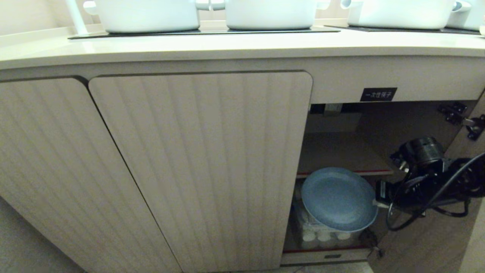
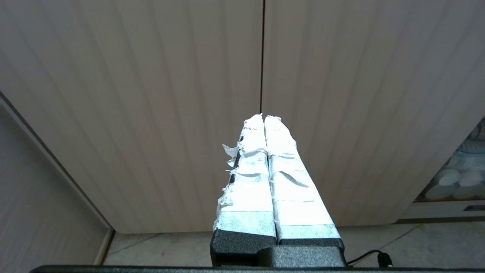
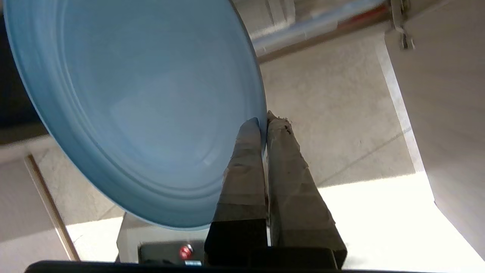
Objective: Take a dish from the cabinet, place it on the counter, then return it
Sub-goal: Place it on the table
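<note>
The right gripper (image 3: pixel 264 120) is pinching the blue plate (image 1: pixel 338 199) by its three-o'clock rim in front of the open cabinet (image 1: pixel 343 151), the plate lying toward nine o'clock from the fingers, the counter (image 1: pixel 227 47) waiting at twelve.

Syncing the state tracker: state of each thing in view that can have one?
right gripper: jaws shut on the dish rim
dish: held, tilted, in front of the cabinet opening
right cabinet door: open
middle cabinet door: closed
left cabinet door: closed
left gripper: jaws shut, empty, facing the closed doors
counter: white pots on it, no dish
</note>
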